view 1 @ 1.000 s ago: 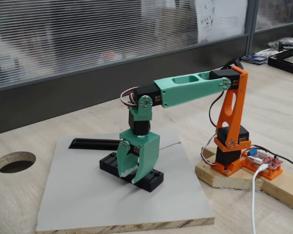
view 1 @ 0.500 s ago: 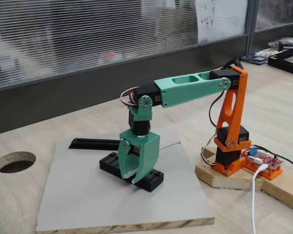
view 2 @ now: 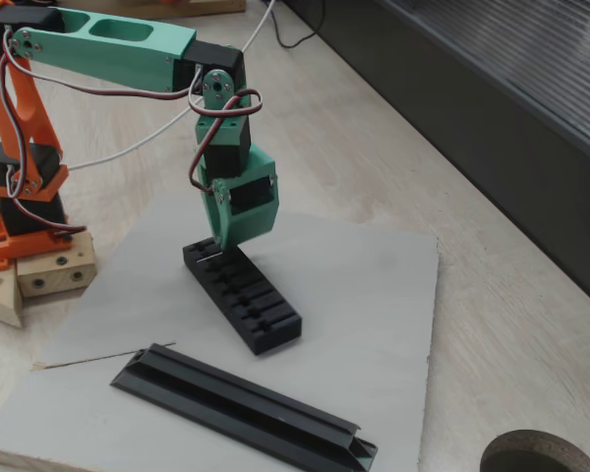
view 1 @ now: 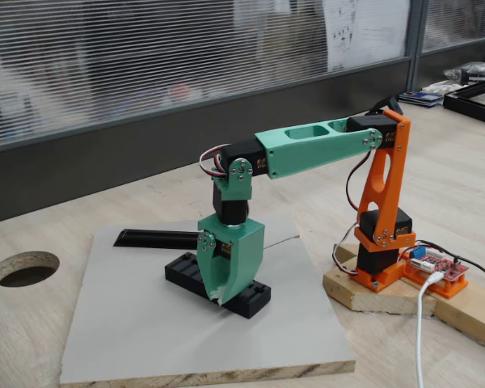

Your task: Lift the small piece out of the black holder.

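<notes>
One arm, one grasp in progress: the hand [view 1: 219, 296] points straight down onto the black holder [view 1: 250, 297], its green fingers narrowed to a thin gap at the tips. A pale sliver shows between the tips in a fixed view, probably the small piece [view 1: 217, 291], seated at the holder's end nearest the arm's base [view 2: 20, 206]. Whether the fingers truly pinch it I cannot tell; too small.

Step judged: closing on the piece, lift not yet begun. Next move calls for a firm pinch, then a straight vertical pull along the slot walls; any sideways drag would likely tip the light holder or jam the sliver.

Room: holder sits mid-way on the grey board [view 1: 145, 323], well apart from its edges. Long black rail [view 2: 246, 405] lies near, parallel to the board's edge, clear of the hand. Open air above. Round hole in the surface [view 1: 24, 268] is well apart.
</notes>
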Action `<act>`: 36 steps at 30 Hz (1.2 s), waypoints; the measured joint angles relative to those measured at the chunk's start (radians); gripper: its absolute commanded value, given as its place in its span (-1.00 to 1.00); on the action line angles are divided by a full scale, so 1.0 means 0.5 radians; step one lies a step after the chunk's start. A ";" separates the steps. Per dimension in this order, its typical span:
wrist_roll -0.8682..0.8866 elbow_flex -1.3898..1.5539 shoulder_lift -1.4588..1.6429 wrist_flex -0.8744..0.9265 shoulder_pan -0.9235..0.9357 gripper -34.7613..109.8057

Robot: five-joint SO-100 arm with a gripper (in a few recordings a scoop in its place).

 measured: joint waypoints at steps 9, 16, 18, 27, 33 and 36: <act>-0.006 0.000 0.000 0.009 0.000 -0.46; -0.006 0.000 0.000 0.009 0.000 -0.46; -0.006 0.000 0.000 0.009 0.000 -0.46; -0.003 -0.006 0.233 0.012 0.006 -0.46; -0.003 -0.006 0.245 0.012 0.012 -0.46; -0.006 -0.009 0.245 0.012 0.012 -0.46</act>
